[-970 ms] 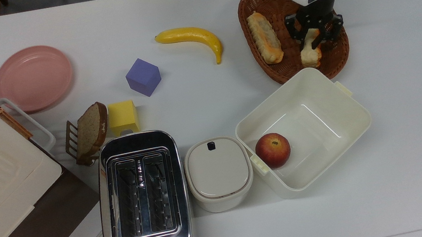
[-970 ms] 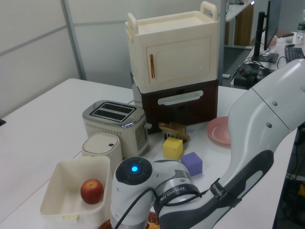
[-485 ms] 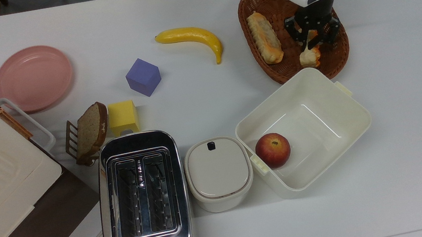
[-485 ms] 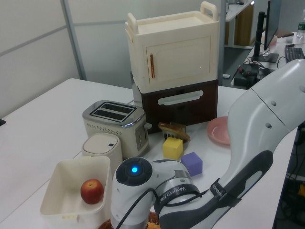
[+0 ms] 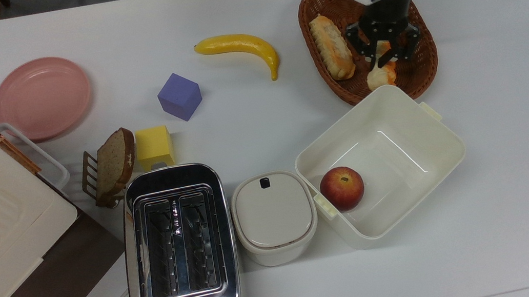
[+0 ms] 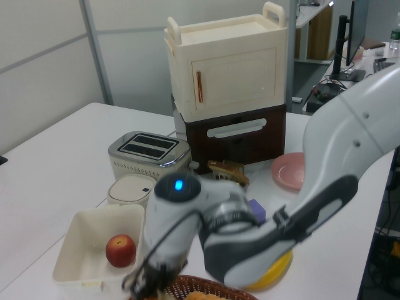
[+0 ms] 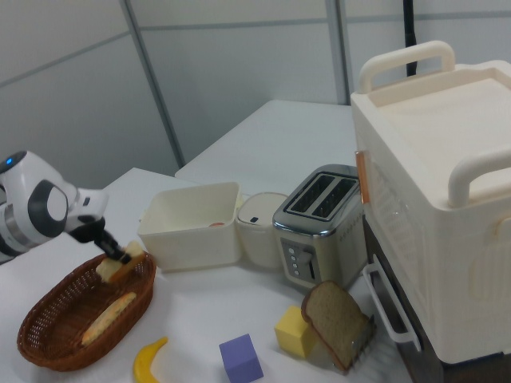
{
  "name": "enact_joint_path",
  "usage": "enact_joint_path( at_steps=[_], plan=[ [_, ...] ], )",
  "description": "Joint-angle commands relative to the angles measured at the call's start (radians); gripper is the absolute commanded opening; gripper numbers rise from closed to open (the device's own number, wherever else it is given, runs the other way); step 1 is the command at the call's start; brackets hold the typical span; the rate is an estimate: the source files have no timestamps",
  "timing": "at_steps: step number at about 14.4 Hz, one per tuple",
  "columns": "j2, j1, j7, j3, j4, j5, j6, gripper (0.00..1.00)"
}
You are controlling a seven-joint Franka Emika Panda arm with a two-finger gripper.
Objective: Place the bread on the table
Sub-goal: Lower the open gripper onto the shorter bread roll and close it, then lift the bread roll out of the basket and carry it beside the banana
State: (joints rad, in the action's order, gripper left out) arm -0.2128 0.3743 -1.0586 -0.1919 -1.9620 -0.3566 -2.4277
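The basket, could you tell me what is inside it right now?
In the basket lies a long golden roll. The gripper holds the bread over its edge. The arm covers part of the basket floor.

No text, brand, number or sign can be read in these pictures. In the left view's lower middle, the robot arm (image 6: pixel 250 231) carries no lettering that can be made out. The toaster (image 5: pixel 179 251) at the top view's lower left shows small marks between its slots, too small to read.

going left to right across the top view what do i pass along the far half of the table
Pink plate → purple cube → banana → wicker basket, holding first the long golden roll, then the bread in the gripper.
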Motion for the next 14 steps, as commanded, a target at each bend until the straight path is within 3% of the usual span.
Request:
enact_joint_path(
  at_steps=[1, 6, 11, 14],
  plan=[
    [0.124, -0.054, 0.032, -0.001, -0.031, -0.012, 0.021, 0.00],
    [0.207, -0.130, 0.092, 0.009, -0.029, -0.007, 0.056, 0.00],
    [0.207, -0.250, 0.161, 0.022, -0.032, -0.001, 0.061, 0.00],
    [0.204, -0.313, 0.253, 0.029, -0.034, 0.017, 0.159, 0.00]
  ],
)
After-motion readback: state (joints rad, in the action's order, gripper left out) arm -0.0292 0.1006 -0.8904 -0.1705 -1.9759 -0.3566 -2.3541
